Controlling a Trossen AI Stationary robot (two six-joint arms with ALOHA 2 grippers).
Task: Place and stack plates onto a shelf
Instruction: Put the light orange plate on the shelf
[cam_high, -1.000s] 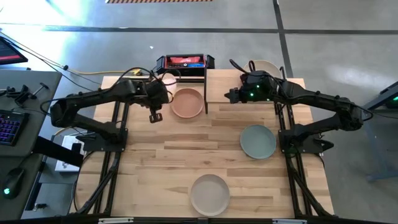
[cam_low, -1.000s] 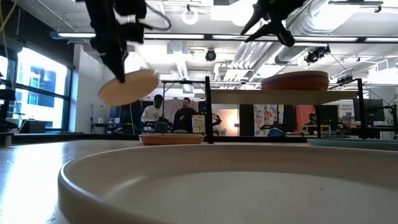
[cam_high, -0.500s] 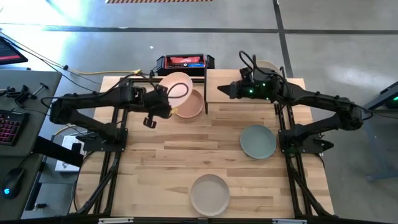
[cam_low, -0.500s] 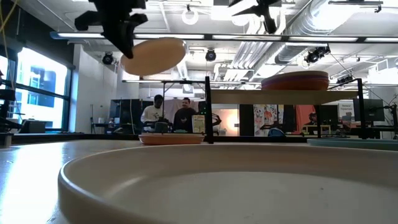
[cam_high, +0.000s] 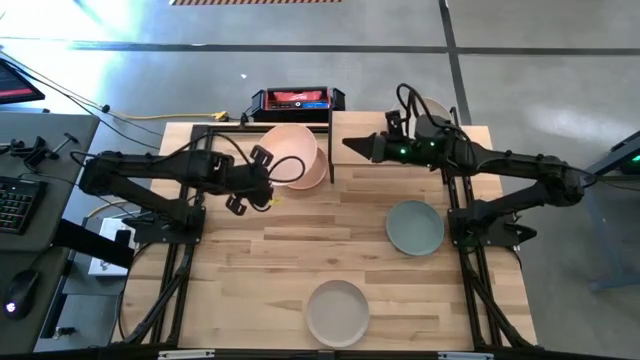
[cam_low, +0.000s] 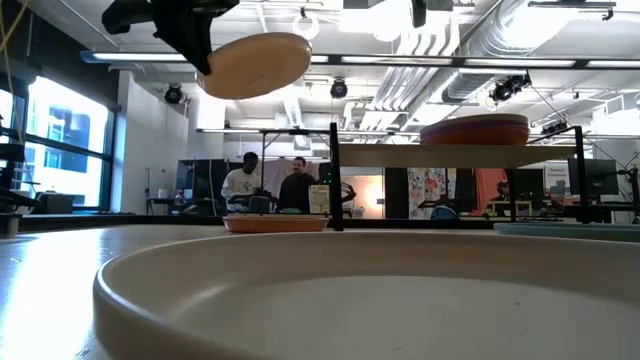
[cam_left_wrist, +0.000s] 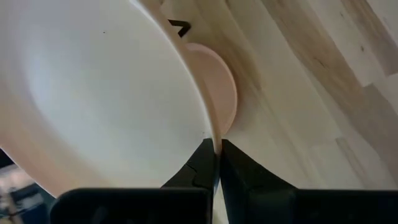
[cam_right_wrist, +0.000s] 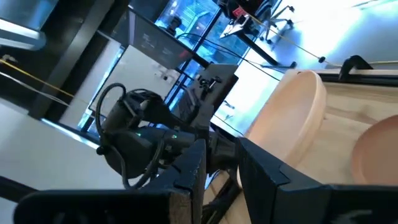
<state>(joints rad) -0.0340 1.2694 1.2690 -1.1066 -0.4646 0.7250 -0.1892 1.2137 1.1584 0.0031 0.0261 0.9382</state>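
1. Plates and shelf first: the left gripper (cam_high: 262, 176) pinches the rim of a cream plate (cam_high: 290, 152) and holds it aloft, tilted, over the far left of the table (cam_high: 250, 270), above a peach plate (cam_high: 318, 172) lying on the tabletop. The shelf (cam_low: 480, 152) stands at the far right and already carries a stack of plates (cam_low: 474, 130). A sage green plate (cam_high: 415, 227) lies at right and an off-white plate (cam_high: 337, 312) at the near edge.
2. The right gripper (cam_high: 352, 144) hangs over the shelf's left end, empty; its fingers (cam_right_wrist: 193, 171) stand slightly apart.
3. Risk, as I judge it: the cream plate is held by a thin edge grip only, so a quick swing could let it pivot or slip and drop onto the peach plate.
4. Both arms are close together near the shelf's black post (cam_low: 334, 175); carrying the plate rightward could clip that post or the right arm.
5. Hard to see: the right arm covers most of the shelf from above, so how many plates are stacked cannot be told. The low view cuts off both grippers at its top edge.
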